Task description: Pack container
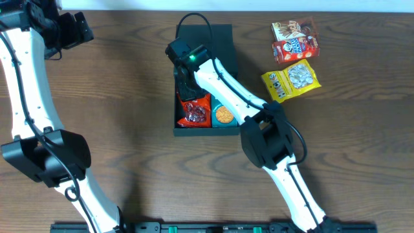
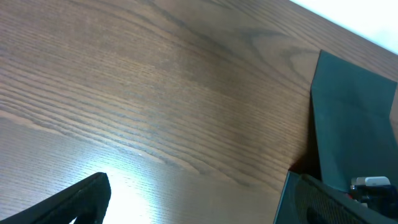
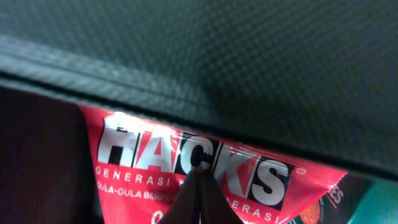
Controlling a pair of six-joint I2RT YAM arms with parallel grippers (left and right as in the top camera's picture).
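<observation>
Red Hacks packet (image 3: pixel 199 168) in container (image 1: pixel 206 131) | long axis near-far | flap far

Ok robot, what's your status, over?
Left hand open, far off to the side. Right hand down inside dark teal-grey cardboard box, at red Hacks pack, grip unclear. Nothing else over the box.

- brown wooden table (image 2: pixel 155 93): clear grain, smooth satin finish, and it throws a bright glare patch at the near edge of the left wrist view
- dark teal-grey rectangular cardboard box (image 1: pixel 223 42): totally matt, no shine at all
- red HACKS candy packet (image 3: pixel 205 168): slick, glossy plastic film
- yellow snack bag (image 1: pixel 291 81) on the right: shiny, crinkly, foil-ish wrap
- white robot arm shells (image 1: pixel 29 84): smooth hard plastic with a slight gloss
</observation>
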